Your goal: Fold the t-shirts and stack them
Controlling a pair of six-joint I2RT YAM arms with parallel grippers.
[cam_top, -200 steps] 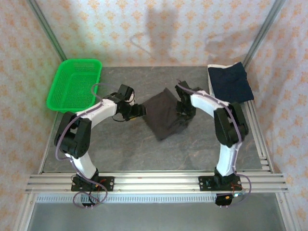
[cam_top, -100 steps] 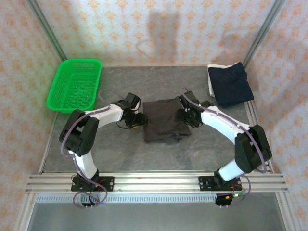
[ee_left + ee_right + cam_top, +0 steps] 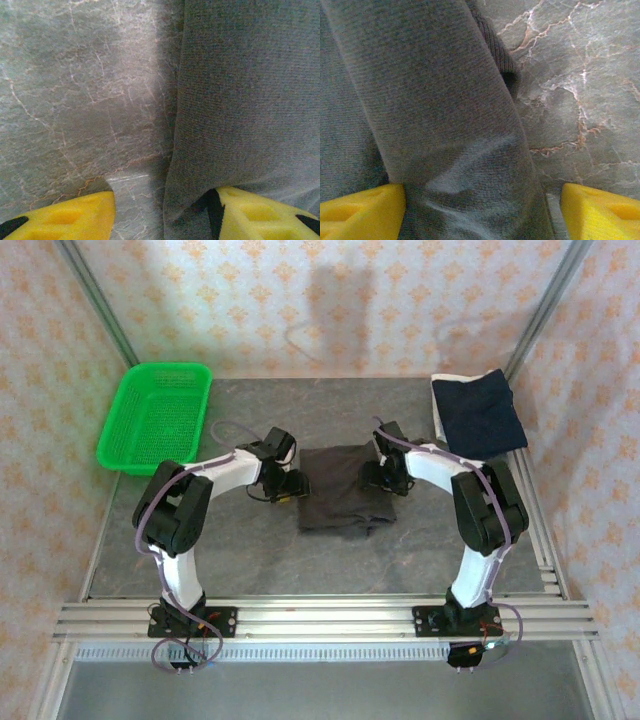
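From the top external view, the folded charcoal shirt (image 3: 345, 502) lies in the middle of the table (image 3: 250, 560), directly between the two arms. The left gripper (image 3: 290, 486) is low at the shirt's left edge and the right gripper (image 3: 377, 478) is low at its right edge, so the cloth reaches from one to the other. The shirt's outline is almost square, and I cannot name a clear long axis. At the far right corner the navy shirt (image 3: 480, 415) rests on a white shirt (image 3: 438, 408), of which a thin edge shows. This pile is well apart from the charcoal shirt and clearly closer to the right arm. The green basket (image 3: 155, 420) stands at the far left.

From the left wrist view, the two yellow fingers (image 3: 65, 215) are spread apart, so this gripper is open. The shirt's edge runs away from the camera between them. Bare table is on the left and cloth covers the right side.

From the right wrist view, the fingers (image 3: 360, 210) are wide apart too and hold nothing. A thick folded band of the shirt passes between them, with bare table on the right.

I judge that the coming move must take the shirt toward the far right, so the right arm is better placed to lead.
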